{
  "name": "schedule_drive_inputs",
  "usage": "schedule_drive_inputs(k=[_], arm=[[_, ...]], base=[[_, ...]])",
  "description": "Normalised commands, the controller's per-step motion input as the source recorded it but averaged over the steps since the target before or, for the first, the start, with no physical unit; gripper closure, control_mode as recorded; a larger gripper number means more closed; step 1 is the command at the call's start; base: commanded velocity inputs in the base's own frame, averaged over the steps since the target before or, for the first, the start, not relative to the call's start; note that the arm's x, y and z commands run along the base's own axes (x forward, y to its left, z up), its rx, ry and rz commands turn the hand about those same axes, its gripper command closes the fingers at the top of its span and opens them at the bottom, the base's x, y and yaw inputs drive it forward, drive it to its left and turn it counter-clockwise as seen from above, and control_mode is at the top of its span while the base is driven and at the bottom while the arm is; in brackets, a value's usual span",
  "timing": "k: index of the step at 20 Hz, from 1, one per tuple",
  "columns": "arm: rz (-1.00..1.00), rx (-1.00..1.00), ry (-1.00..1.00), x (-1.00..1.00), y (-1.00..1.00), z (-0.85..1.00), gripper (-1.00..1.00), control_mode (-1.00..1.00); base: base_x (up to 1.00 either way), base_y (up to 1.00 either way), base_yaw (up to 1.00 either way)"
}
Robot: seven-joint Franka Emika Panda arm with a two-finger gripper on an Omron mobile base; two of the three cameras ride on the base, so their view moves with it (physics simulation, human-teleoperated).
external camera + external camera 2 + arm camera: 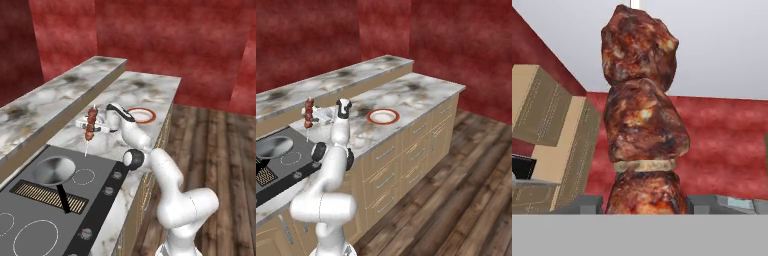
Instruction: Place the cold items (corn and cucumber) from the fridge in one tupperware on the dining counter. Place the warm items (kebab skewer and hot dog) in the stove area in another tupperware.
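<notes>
- Hanging upright above the counter (150, 90), the kebab skewer (91, 124) sits left of centre in the left base view, its meat chunks stacked and its thin stick pointing down toward the marble just past the stovetop (55, 200).
- In the hand view the meat (643, 115) runs top to bottom through the middle of the frame.
- The hand (102, 120) reaches in from the right of the skewer and pinches it, jaws part closed on the kebab.
- The pale shape right behind the skewer is the hand itself.
- An orange-rimmed plate (141, 115) rests further right.
- Risk, as I judge it: the rounded meat could rotate or slip in the grip, or the long stick could catch the container rim on lowering and tip out.
</notes>
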Motion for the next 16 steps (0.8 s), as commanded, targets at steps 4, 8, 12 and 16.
schedule_drive_inputs(k=[4, 8, 12, 16], arm=[[-0.02, 0.02, -0.16, -1.00, -1.00, 0.02, 1.00, -1.00], [0.00, -0.01, -0.57, -1.00, -1.00, 0.01, 1.00, -1.00], [0.00, -0.13, -0.65, -1.00, -1.00, -0.01, 1.00, -1.00], [0.00, -0.18, -0.96, -0.70, -1.00, -0.37, 1.00, -1.00]], base=[[0.00, 0.00, 0.00], [0.00, 0.00, 0.00], [0.00, 0.00, 0.00], [0.00, 0.00, 0.00]])
